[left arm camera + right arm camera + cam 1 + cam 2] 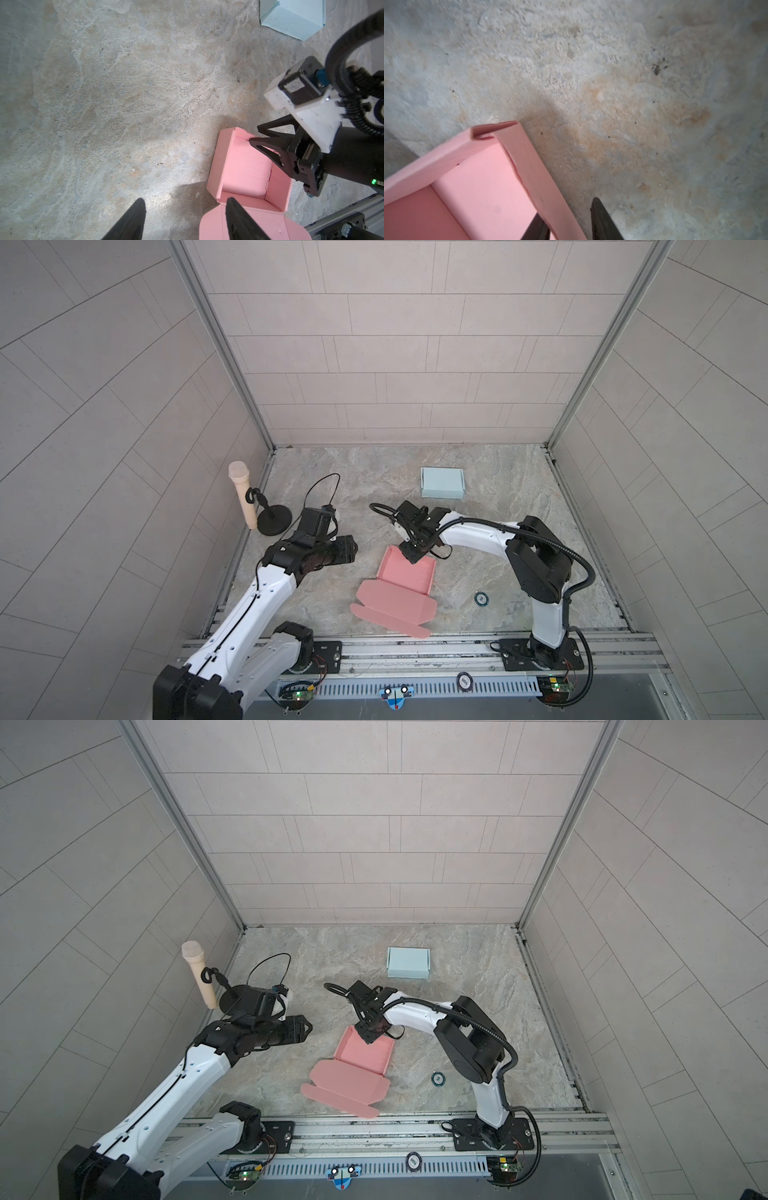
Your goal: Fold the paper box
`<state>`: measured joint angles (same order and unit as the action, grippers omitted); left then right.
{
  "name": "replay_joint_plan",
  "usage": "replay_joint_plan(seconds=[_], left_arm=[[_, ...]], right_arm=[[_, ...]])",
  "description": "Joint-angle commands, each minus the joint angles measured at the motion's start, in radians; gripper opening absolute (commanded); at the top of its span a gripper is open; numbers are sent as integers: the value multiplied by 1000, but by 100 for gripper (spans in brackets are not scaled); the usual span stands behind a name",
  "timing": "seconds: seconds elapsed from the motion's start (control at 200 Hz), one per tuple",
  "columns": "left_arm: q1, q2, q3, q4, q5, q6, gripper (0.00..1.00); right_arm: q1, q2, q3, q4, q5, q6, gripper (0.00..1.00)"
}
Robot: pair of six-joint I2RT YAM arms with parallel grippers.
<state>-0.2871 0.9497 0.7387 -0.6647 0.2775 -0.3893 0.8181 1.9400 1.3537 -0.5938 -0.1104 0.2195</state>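
Observation:
The pink paper box [405, 576] [365, 1052] lies mid-table with its tray walls standing and its lid flap [395, 608] spread flat toward the front rail. My right gripper [413, 553] [369, 1035] reaches down onto the tray's far wall. In the right wrist view it [568, 209] straddles that wall [529, 166], one finger inside the tray and one outside, with a gap still showing at the outer finger. My left gripper [347, 549] [186, 207] hangs open to the left of the box [247, 166], holding nothing.
A folded light blue box [442, 482] [408, 962] sits at the back. A microphone [243, 497] on a black stand [274, 521] stands at the left wall. A small round disc [481, 598] lies right of the pink box. A metal rail [415, 645] runs along the front.

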Motion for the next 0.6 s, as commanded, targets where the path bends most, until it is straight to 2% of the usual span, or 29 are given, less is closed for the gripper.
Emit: replay_joint_plan(seconds=[0.0,0.33,0.476,0.596], left_arm=[[8,-8,33,-19,15,23,65],[-11,-40,82,-46,33,21,65],[-101,-32,132,-73,-20,6,69],[-172,-24,183,-104,-54,-12,76]], right_arm=[[4,-13,-7,-14,40,-3,31],[-20,-73,-94,27,122,83,19],[-51,-150,-199,96,164,200,16],[-69,-211,-295,159,198,293,15]])
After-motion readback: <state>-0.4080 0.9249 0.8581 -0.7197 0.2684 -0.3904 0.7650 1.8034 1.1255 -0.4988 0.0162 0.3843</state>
